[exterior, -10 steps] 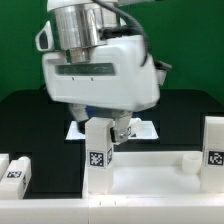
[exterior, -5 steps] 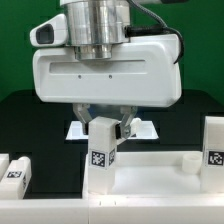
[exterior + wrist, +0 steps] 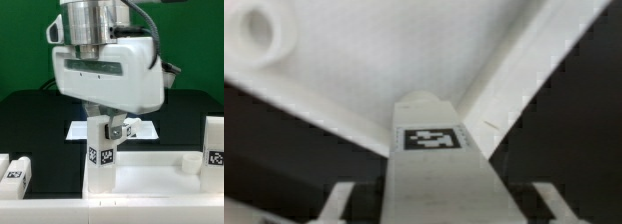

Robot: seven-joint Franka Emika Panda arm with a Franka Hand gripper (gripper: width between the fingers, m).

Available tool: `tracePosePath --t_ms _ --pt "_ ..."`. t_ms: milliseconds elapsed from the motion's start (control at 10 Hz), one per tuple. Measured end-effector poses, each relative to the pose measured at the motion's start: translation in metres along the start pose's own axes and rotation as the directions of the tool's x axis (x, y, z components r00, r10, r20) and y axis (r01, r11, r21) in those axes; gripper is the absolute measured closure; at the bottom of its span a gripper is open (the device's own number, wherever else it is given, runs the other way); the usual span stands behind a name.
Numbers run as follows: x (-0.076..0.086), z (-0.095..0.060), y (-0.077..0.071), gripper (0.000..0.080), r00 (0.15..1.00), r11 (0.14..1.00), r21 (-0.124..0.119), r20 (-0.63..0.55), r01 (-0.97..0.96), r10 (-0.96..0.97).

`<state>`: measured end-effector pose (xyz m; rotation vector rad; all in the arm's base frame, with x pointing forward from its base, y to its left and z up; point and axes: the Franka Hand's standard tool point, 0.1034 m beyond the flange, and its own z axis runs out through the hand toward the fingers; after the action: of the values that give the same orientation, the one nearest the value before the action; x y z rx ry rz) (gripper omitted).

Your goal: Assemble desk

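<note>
A white block leg point(image 3: 98, 155) with a tag stands upright on the corner of the white rimmed tabletop point(image 3: 150, 178). My gripper point(image 3: 107, 126) hangs over the leg's top, one finger on each side. In the wrist view the leg point(image 3: 434, 150) runs between my fingers point(image 3: 342, 200), and the gripper point(image 3: 439, 195) is closed on it, clamping it. The tabletop point(image 3: 384, 60) lies beyond, with a round corner socket point(image 3: 255, 30). A second leg point(image 3: 213, 150) stands at the exterior view's right.
Another white tagged leg point(image 3: 14, 170) lies at the exterior view's left, beside the tabletop. The marker board point(image 3: 143, 130) lies on the black table behind the gripper. A small white round socket stands on the tabletop near the right leg.
My hand has turned about its vertical axis, from face-on to angled. The leg has stayed upright in the same spot.
</note>
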<state>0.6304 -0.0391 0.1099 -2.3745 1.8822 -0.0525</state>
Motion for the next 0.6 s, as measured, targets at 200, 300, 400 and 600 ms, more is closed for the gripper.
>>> tracePosePath --t_ms 200,300,400,600 --pt "0.0029 0.0015 -0.0005 0.0509 0.975 0.975 0.008 0.014 -0.223 0.223" --pt "0.0006 0.0004 -0.0019 0.0509 0.979 0.979 -0.005 -0.001 -0.205 0.205" --pt "0.0016 0.001 -0.0018 0.0509 0.953 0.953 0.001 0.006 -0.302 0.302" --pt "0.0029 0.0014 -0.0028 0.0509 0.904 0.904 0.009 0.014 -0.427 0.427"
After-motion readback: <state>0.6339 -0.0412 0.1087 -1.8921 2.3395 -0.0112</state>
